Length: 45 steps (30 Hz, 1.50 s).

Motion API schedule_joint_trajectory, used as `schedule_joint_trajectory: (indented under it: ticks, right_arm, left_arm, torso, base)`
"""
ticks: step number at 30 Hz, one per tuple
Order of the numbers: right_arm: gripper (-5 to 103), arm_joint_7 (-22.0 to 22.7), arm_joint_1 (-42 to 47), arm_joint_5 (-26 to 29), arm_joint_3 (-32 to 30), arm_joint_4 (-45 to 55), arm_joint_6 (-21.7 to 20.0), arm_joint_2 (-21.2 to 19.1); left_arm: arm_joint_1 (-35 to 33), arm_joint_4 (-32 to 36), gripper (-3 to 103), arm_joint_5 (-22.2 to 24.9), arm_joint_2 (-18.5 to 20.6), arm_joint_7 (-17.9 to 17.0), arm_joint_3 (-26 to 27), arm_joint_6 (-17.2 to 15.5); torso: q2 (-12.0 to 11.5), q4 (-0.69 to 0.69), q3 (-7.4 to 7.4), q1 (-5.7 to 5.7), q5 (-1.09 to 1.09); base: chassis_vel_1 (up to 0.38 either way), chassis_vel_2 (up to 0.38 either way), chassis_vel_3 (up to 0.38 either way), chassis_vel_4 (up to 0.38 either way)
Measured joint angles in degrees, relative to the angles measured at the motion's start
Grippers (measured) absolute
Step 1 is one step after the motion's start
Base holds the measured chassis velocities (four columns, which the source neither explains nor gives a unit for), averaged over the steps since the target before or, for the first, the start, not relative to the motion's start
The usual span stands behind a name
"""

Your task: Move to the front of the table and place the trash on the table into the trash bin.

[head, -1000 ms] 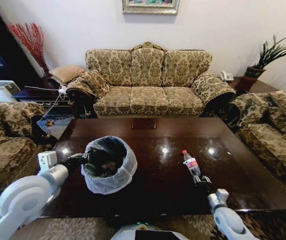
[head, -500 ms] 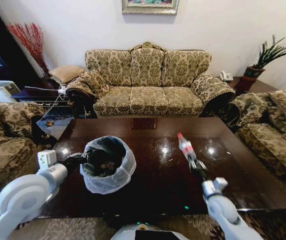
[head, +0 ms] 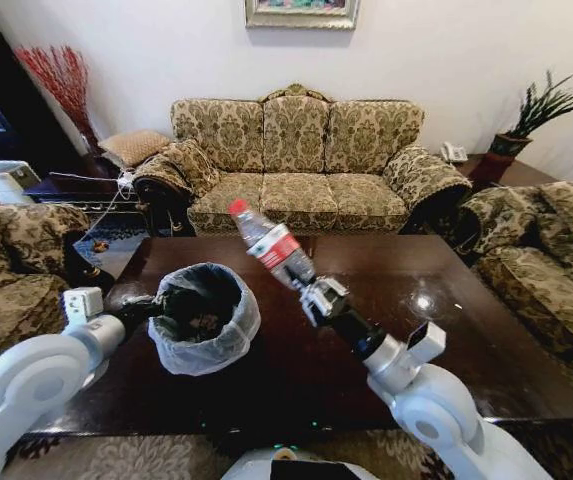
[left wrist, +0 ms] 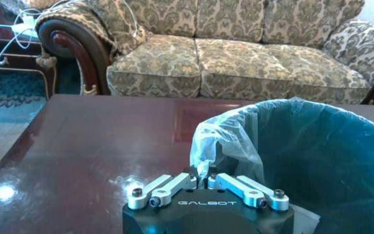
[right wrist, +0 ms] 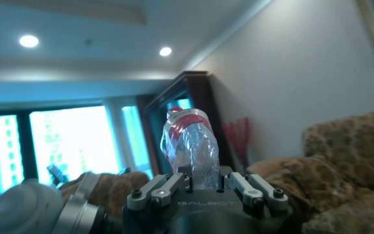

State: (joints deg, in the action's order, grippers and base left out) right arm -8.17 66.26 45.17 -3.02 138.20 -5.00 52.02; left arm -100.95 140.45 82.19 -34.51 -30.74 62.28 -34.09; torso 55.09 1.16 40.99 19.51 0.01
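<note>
Three patterned sofas ring the table (head: 446, 330): one three-seat sofa (head: 301, 165) past its far edge against a white wall, one armchair-like sofa (head: 11, 265) off the table's left end, another (head: 556, 250) off its right end. The table is a dark-brown glossy top catching ceiling-light glints, with an inlaid square (head: 288, 247) at the far edge. Beyond the table's right far corner a potted plant (head: 536, 115) stands on a side stand; beyond its left far corner are red dried stems (head: 61, 75). A framed picture (head: 301, 12) hangs above the far sofa.

On the table's left half sits the trash bin (head: 204, 318), round and dark, lined with a translucent whitish bag folded over its rim; dark clutter lies inside. The left gripper (head: 158, 308) is clamped on the bag at the bin's left rim, its fingers (left wrist: 174, 183) pinching the plastic.

Above the table, just right of the bin and higher than its rim, the right gripper (head: 311, 293) grasps the base of the bottle (head: 271, 245). It is clear plastic, crumpled, with a red cap and red-and-white label, tilted with the cap pointing up and towards the far sofa.
</note>
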Motion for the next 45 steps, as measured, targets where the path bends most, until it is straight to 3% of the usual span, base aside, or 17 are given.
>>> schedule_joint_trajectory:
  ticks: [11, 23, 27, 34, 38, 39, 41, 44, 45]
  right_arm:
    - [18, -0.21, -6.75, -4.99, 11.30, -5.43, 0.30, 1.39]
    - [15, 2.43, -9.85, -5.20, 13.77, -7.27, -0.79, 3.63]
    - [24, 2.21, -10.06, -5.17, 13.78, -7.27, -1.24, 3.63]
    - [57, 1.52, -9.92, -5.37, 14.04, -7.57, -1.35, 3.86]
    - [68, 1.32, -9.99, -5.37, 14.16, -7.67, -1.33, 3.97]
    - [73, 1.13, -9.97, -5.30, 14.07, -7.64, -1.18, 3.96]
    - [73, 0.80, -9.85, -5.10, 13.76, -7.52, -0.80, 3.90]
    - [90, -0.05, -7.93, -3.21, 9.66, -5.61, 2.10, 3.54]
    - [90, -0.05, -7.93, -3.21, 9.66, -5.61, 2.10, 3.54]
  left_arm:
    - [-1.83, 2.82, 3, 0.01, -1.62, -0.01, 2.13, -0.72]
    - [-2.78, 2.84, 3, 0.12, -2.45, 0.05, 2.50, -1.47]
    - [-2.94, 2.84, 3, 0.13, -2.72, 0.19, 2.43, -1.66]
    - [-3.76, 2.84, 3, 0.13, -3.67, 0.56, 3.18, -1.90]
    - [-4.05, 2.83, 3, 0.15, -3.48, 0.66, 3.70, -1.90]
    - [-4.21, 2.84, 3, 0.16, -3.56, 0.67, 3.82, -1.90]
    - [-4.31, 2.84, 3, 0.17, -3.70, 0.67, 3.87, -1.91]
    - [-4.59, 2.83, 3, 0.76, -3.89, 0.30, 4.79, -1.92]
    - [-4.59, 2.83, 3, 0.76, -3.89, 0.30, 4.79, -1.92]
  torso:
    - [0.00, 0.00, 0.00, 0.00, 0.00]
    - [0.00, 0.00, 0.00, 0.00, -0.01]
    - [0.00, 0.00, -0.01, 0.00, -0.01]
    - [0.00, 0.00, -0.01, 0.00, -0.02]
    - [0.00, 0.00, -0.01, 0.00, -0.01]
    - [0.00, 0.00, -0.01, 0.00, -0.01]
    - [0.00, 0.00, 0.00, 0.00, -0.01]
    - [0.00, 0.00, -0.01, 0.00, -0.01]
    - [0.00, 0.00, -0.01, 0.00, -0.01]
  base:
    - [0.000, 0.000, 0.000, 0.000]
    - [0.000, 0.000, 0.000, 0.000]
    - [0.000, 0.000, 0.000, 0.000]
    - [0.000, 0.000, 0.000, 0.000]
    - [0.000, 0.000, 0.000, 0.000]
    - [0.000, 0.000, 0.000, 0.000]
    - [0.000, 0.000, 0.000, 0.000]
    - [0.000, 0.000, 0.000, 0.000]
    - [0.000, 0.000, 0.000, 0.000]
